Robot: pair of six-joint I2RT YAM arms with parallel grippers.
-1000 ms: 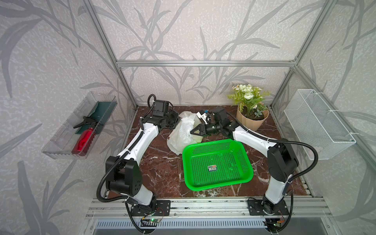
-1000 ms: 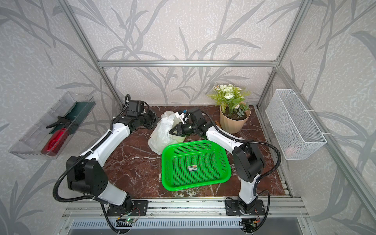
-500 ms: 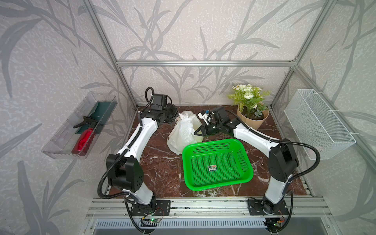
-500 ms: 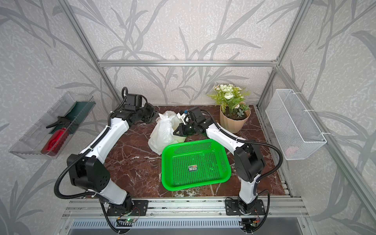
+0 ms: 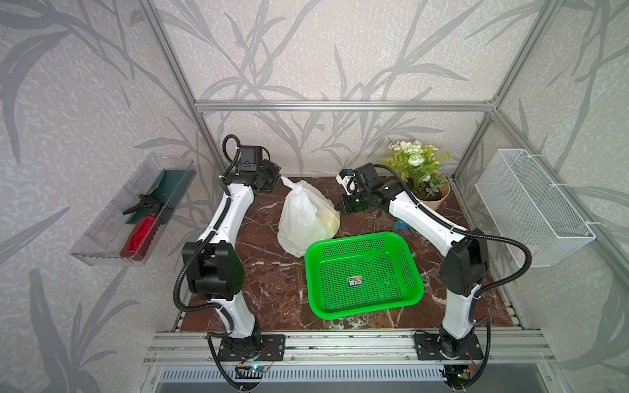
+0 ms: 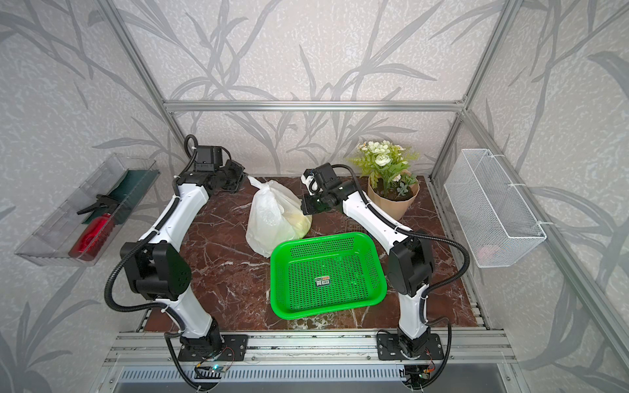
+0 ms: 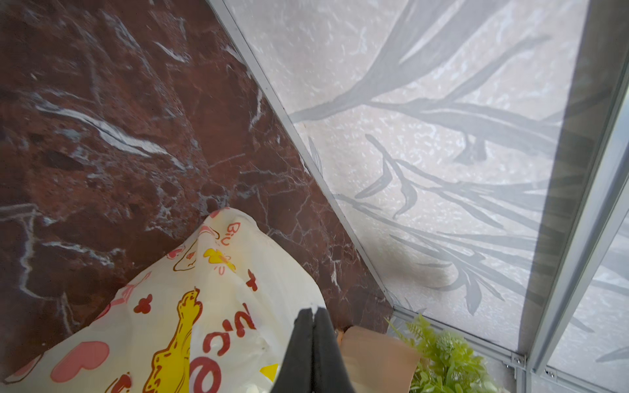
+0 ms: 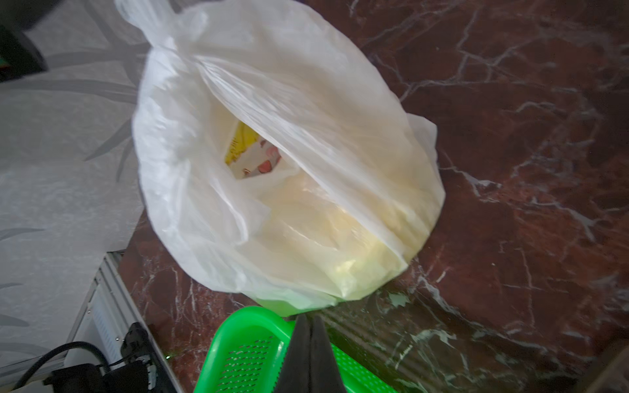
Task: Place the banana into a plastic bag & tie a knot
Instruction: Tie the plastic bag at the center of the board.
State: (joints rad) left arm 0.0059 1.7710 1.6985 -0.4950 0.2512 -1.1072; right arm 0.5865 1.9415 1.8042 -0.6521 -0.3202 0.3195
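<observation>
The white translucent plastic bag (image 5: 304, 217) stands on the marble table behind the green basket (image 5: 367, 311). The banana (image 5: 328, 221) shows through it as a pale yellow shape (image 8: 343, 248). At the bag's top the handles bunch into a small knot (image 5: 289, 183) with a pointed end toward the back left corner; it also shows in the right wrist view as the knot (image 8: 151, 41). My left gripper (image 5: 275, 177) is shut there, a sliver of white plastic pinched at its tips (image 7: 312, 309). My right gripper (image 5: 340, 208) hangs shut and empty right of the bag, over the basket's rim (image 8: 245, 316).
A potted plant (image 5: 422, 173) stands at the back right, with small garden tools (image 5: 403, 228) on the table before it. A white wire basket (image 5: 531, 207) hangs on the right wall. A clear tray with a red bottle (image 5: 139, 231) hangs on the left wall. The back wall is close behind the left gripper.
My left gripper has drawn back toward the back left corner, pulling the bag's top with it. My right gripper has backed off to the right, away from the bag, and closed fully.
</observation>
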